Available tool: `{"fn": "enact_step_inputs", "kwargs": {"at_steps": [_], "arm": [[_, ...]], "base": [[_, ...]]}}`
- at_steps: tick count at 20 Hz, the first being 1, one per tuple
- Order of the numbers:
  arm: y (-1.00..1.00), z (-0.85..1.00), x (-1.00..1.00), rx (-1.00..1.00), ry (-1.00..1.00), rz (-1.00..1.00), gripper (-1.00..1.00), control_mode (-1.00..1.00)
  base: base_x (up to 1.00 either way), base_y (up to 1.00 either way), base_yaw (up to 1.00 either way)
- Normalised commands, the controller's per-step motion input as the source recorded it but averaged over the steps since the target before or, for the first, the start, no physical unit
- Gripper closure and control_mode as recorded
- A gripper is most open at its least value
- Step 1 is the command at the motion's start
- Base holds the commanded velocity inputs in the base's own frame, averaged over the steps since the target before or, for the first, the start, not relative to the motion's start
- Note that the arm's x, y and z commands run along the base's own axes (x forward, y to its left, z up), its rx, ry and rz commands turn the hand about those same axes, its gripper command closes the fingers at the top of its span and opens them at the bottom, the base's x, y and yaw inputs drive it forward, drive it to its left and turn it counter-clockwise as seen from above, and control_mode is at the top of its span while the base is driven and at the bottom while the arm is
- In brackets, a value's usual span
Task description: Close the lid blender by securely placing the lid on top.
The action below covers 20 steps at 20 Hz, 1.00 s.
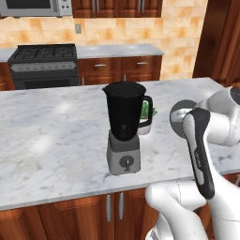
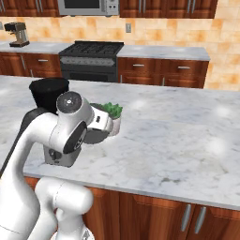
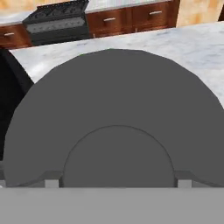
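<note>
The blender (image 1: 124, 126) stands on the marble island, its tall black jar open at the top above a boxy grey base with a round dial. The lid (image 1: 179, 114), a dark grey disc with a raised centre, hangs above the counter to the jar's right, lower than the jar's rim. In the hand view the lid (image 3: 113, 109) lies right in front of the camera, and my gripper (image 3: 117, 181) is shut on it, one fingertip on each side of the raised centre. From the right base view the lid (image 2: 95, 136) sits under my hand, with the blender (image 2: 49, 89) behind the arm.
A small white pot with a green plant (image 1: 147, 114) stands just behind and right of the blender, close to the lid. The marble island (image 1: 51, 140) stretches wide to the left. A black stove (image 1: 44, 65) and wooden cabinets line the back wall.
</note>
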Motion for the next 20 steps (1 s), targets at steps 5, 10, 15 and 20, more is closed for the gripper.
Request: {"fn": "enact_step_inputs", "kwargs": {"at_steps": [5, 10, 15, 20], "arm": [[0.44, 1.00, -0.10, -0.10, -0.08, 0.06, 1.00, -1.00], [0.61, 1.00, 0.13, -0.08, -0.01, 0.13, 1.00, -1.00], [0.59, 0.99, 0.41, -0.05, 0.00, 0.21, 1.00, -1.00], [0.71, 0.66, 0.83, -0.04, 0.17, 0.16, 1.00, -1.00]], "base": [[0.00, 0.00, 0.00], [0.00, 0.00, 0.00], [0.00, 0.00, 0.00], [0.00, 0.00, 0.00]]}}
